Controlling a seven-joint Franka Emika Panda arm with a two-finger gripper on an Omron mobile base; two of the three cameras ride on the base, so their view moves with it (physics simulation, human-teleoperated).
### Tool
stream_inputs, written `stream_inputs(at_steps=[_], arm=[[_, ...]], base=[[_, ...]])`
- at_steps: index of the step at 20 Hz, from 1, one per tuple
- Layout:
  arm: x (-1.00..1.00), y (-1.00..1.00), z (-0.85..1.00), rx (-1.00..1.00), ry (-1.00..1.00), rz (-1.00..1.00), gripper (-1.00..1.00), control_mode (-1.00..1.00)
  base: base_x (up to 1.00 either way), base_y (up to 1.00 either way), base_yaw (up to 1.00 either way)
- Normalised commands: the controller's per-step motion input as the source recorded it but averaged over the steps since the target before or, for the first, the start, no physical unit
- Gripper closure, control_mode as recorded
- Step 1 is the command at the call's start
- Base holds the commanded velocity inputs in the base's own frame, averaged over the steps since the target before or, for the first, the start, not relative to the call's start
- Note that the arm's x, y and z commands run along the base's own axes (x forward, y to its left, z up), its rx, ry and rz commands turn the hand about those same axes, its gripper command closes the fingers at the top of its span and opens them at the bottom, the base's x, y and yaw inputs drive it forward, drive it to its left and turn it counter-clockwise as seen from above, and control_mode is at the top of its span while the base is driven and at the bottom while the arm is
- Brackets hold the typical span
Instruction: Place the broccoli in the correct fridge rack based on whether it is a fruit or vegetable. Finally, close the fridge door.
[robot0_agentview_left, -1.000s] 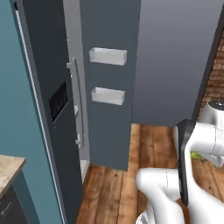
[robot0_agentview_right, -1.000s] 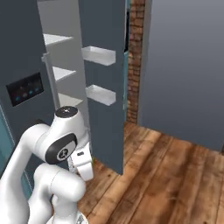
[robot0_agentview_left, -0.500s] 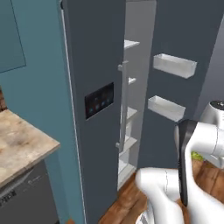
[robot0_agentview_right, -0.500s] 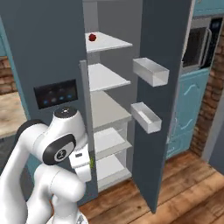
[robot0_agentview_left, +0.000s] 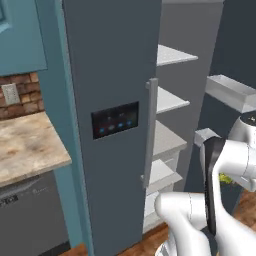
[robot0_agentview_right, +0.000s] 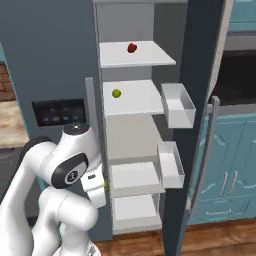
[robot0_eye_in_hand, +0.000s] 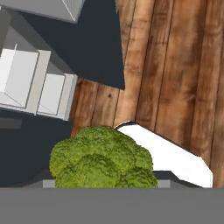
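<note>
The broccoli (robot0_eye_in_hand: 103, 161), a bumpy yellow-green clump, sits at the bottom of the hand view, covering my fingertips. My gripper (robot0_agentview_right: 99, 189) hangs low in front of the base, shut on it; a green sliver of broccoli (robot0_agentview_right: 106, 185) peeks beside the hand, and again as broccoli (robot0_agentview_left: 226, 178) in the left base view. The fridge stands open ahead, with several white fridge racks (robot0_agentview_right: 134, 98). The fridge door (robot0_agentview_right: 199, 65) is swung wide to the right, its bar handle (robot0_agentview_right: 209, 145) facing away.
A small round red item (robot0_agentview_right: 132, 48) lies on the top rack and a small green round one (robot0_agentview_right: 116, 93) on the second. Two door bins (robot0_agentview_right: 177, 104) jut from the open door. The display door (robot0_agentview_left: 115, 120) is shut, with a stone counter (robot0_agentview_left: 27, 145) to its left. Wood floor (robot0_eye_in_hand: 175, 65) lies below.
The whole picture has shifted: the camera has swung round, so the open fridge compartment now faces me closer and squarer. The arm keeps its folded pose with the broccoli held.
</note>
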Motion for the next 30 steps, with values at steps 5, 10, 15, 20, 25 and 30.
stream_inputs(at_steps=[5, 10, 15, 20, 25, 30], arm=[[0.00, 0.00, 0.00, 0.00, 0.00, 0.00, 1.00, 1.00], [0.00, 0.00, 0.00, 0.00, 0.00, 0.00, 1.00, 1.00], [0.00, 0.00, 0.00, 0.00, 0.00, 0.00, 1.00, 1.00], [0.00, 0.00, 0.00, 0.00, 0.00, 0.00, 1.00, 1.00], [0.00, 0.00, 0.00, 0.00, 0.00, 0.00, 1.00, 1.00], [0.00, 0.00, 0.00, 0.00, 0.00, 0.00, 1.00, 1.00]], base=[[0.00, -0.18, 0.63], [0.00, -0.02, 0.21], [0.10, -0.74, 0.02], [0.30, -0.39, 0.01], [0.63, -0.03, 0.00], [0.71, -0.05, 0.01]])
